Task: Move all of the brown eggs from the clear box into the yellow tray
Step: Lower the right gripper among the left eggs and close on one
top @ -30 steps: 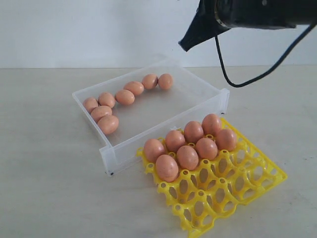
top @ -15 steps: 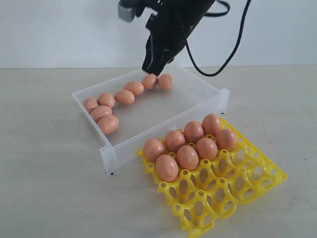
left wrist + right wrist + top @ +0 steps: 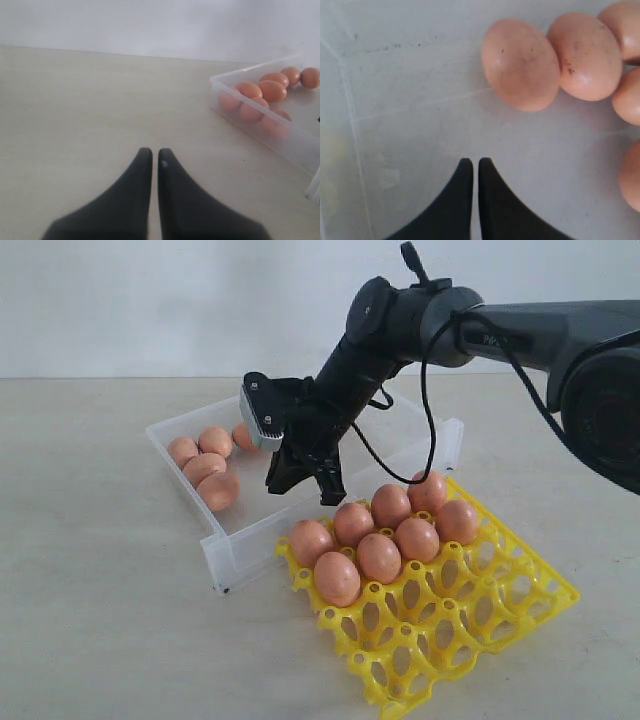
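Several brown eggs [image 3: 219,490] lie at the left end of the clear box [image 3: 240,552]; others are hidden behind my right arm. More brown eggs [image 3: 379,556] sit in the back-left cups of the yellow tray [image 3: 480,620]. My right gripper [image 3: 305,485] reaches down inside the box, shut and empty. In the right wrist view the right gripper [image 3: 471,161] hovers over the box floor [image 3: 420,100], a short way from the nearest speckled egg [image 3: 521,64]. My left gripper [image 3: 151,151] is shut and empty over bare table, away from the box [image 3: 300,150] and its eggs [image 3: 272,90].
The tray stands right against the box's front right wall. A black cable [image 3: 430,430] loops from the right arm over the box. Pale table [image 3: 100,620] lies on the left and in front.
My right arm has swung from high at the upper right down into the clear box, and now hides the eggs along its back wall. No egg has moved.
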